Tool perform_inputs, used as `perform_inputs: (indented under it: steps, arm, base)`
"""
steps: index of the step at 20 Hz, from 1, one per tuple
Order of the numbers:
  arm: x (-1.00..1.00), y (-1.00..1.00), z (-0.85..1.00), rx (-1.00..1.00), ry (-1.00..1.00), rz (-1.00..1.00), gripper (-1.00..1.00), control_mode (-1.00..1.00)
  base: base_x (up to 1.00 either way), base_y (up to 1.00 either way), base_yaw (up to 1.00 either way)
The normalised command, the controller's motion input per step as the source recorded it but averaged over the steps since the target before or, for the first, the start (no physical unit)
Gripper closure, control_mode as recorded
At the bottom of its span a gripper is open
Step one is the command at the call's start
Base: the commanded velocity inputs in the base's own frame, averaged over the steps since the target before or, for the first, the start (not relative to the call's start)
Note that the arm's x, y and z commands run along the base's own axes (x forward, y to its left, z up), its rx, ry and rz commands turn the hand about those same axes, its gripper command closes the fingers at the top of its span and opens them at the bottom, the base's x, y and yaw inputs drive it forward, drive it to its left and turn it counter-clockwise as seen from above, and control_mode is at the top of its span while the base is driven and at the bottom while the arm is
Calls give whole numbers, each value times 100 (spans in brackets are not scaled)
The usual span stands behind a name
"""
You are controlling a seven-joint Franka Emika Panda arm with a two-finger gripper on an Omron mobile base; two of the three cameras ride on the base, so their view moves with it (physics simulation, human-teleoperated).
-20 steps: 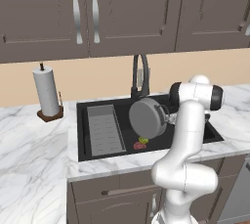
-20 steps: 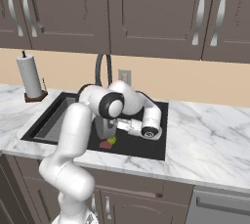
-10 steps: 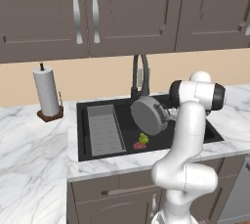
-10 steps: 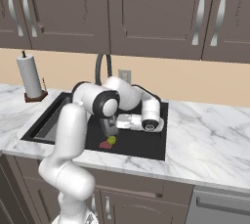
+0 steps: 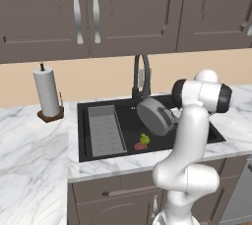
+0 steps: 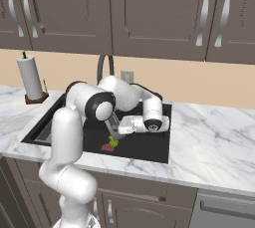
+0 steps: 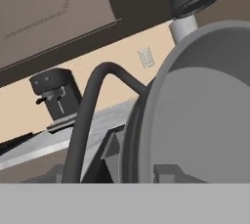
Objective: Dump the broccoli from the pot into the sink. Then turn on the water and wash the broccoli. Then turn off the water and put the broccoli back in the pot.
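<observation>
Broccoli [image 5: 143,139]: one yellow-green floret, which we found on the floor of the sink [image 5: 197,143], just beside the red item [image 5: 140,146] and right of the ribbed tray insert [image 5: 104,131]. We judged the dump done.

Pot [image 5: 155,116]: grey, held tipped on its side above the basin, base toward the left base camera, presumably so the contents could fall out.

Claw [image 6: 117,130]: fingers wide apart; we took it to be gripping the pot's rim, though the contact was hidden.

Faucet [image 5: 140,74]: arched, behind the pot; we saw no water.

Counter [image 5: 34,150]: marble, carrying a paper-towel roll [image 5: 47,91].
</observation>
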Motion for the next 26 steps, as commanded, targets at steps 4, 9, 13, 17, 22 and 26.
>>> perform_inputs:
  steps: [4,9,13,17,22,26]
  arm:
    - [-43,-38,17,-11,-5,-6,100,-100]
    - [-27,-34,31,-9,-1,-7,100,-100]
    - [-19,-27,46,-6,-3,-6,100,-100]
    - [-19,-29,54,-7,-4,-6,100,-100]
    - [-30,-33,40,-14,-7,-8,100,-100]
    - [-44,-38,26,-24,-12,-15,100,-100]
  base:
    - [0,0,0]
    - [0,0,0]
    - [0,0,0]
    - [0,0,0]
    - [0,0,0]
    - [0,0,0]
